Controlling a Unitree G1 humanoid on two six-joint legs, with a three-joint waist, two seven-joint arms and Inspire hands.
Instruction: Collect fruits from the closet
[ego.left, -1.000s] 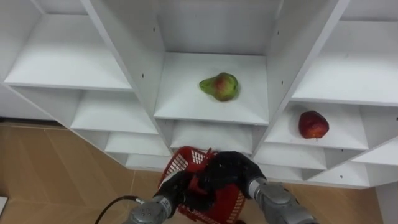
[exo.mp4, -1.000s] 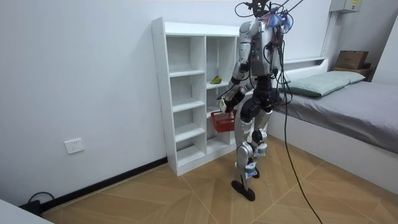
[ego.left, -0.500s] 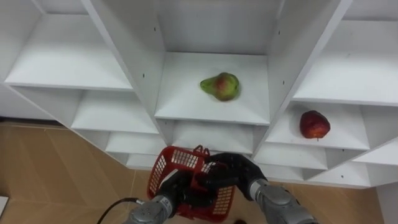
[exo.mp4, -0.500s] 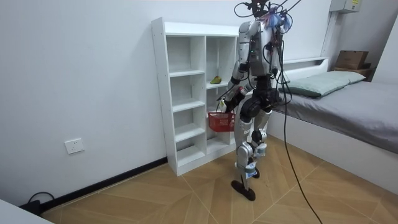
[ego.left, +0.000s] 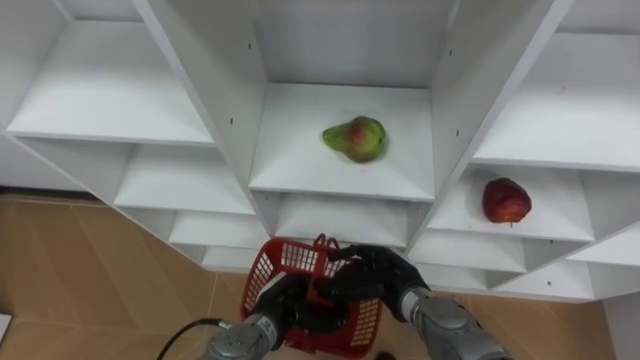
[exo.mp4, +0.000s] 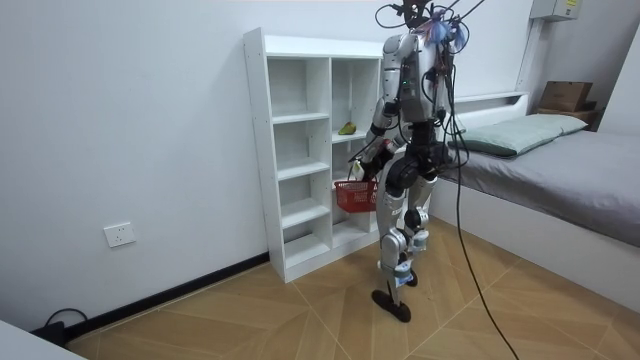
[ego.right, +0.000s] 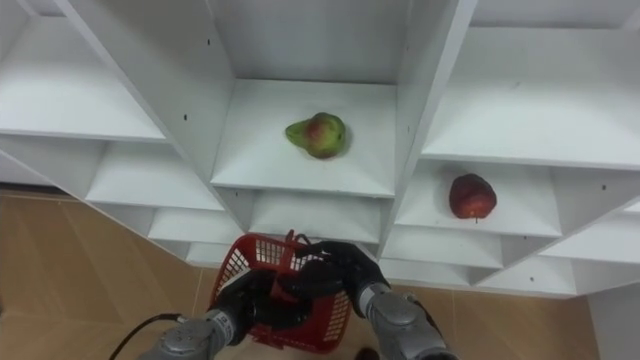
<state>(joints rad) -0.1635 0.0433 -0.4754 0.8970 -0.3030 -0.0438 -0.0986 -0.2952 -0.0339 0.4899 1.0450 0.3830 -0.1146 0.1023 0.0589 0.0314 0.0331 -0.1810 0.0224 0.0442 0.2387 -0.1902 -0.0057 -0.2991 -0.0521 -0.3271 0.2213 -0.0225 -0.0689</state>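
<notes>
White closet (ego.left: 205, 95) with open shelves takes up the upper part of the eye views. The wood floor (ego.left: 90, 270) is at lower left.

The pear (ego.left: 354, 139), green with a red blush, lies on its side on the middle shelf, center of frame. The apple (ego.left: 504, 200), dark red, sits on a lower shelf in the right column, at right of frame. The two fruits are well apart, with a closet wall between them.

The basket (ego.left: 268, 275), red plastic mesh, is at bottom center, below the pear's shelf and in front of the closet.

The left robot hand (ego.left: 283, 305) comes in from lower left, its fingers clenched round the basket handle. The right robot hand (ego.left: 375, 275) comes in from lower right, its fingers near the same handle. The dark fingers overlap there, so whether it is gripping the handle too is hard to read. The hands touch or nearly touch over the basket.

In the room view the robot stands upright, right in front of the closet. The basket hangs from its left hand at hip height. A bed (exo.mp4: 560, 170) is at the room view's right, and a plain white wall (exo.mp4: 130, 120) at its left.
</notes>
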